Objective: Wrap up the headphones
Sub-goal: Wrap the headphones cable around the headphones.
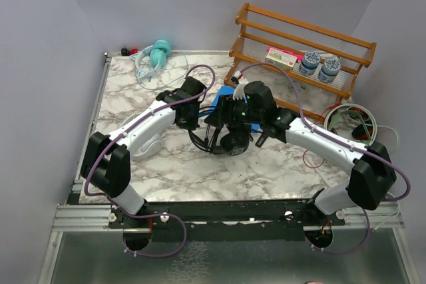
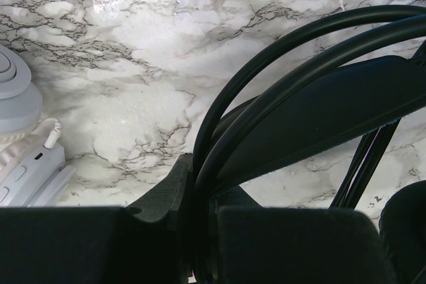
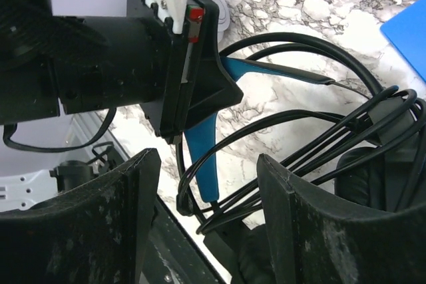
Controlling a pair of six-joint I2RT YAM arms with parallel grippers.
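The black headphones with blue accents (image 1: 229, 141) sit mid-table between my grippers. My left gripper (image 1: 194, 123) is shut on their black headband (image 2: 286, 64), with the band pinched between its pads (image 2: 163, 191). My right gripper (image 3: 208, 157) is open, and loops of the thin black cable (image 3: 266, 131) and the blue band part (image 3: 203, 157) run between its jaws. In the top view the right gripper (image 1: 223, 118) is over the headset. The white headphones (image 1: 150, 145) lie under my left arm and also show in the left wrist view (image 2: 20, 157). The teal headphones (image 1: 158, 54) lie at the back left.
A wooden rack (image 1: 299, 38) with two jars (image 1: 319, 66) and a pink box (image 1: 281, 56) stands at the back right. A flat blue item (image 1: 225, 92) lies behind the grippers. Loose cables (image 1: 349, 119) lie at the right edge.
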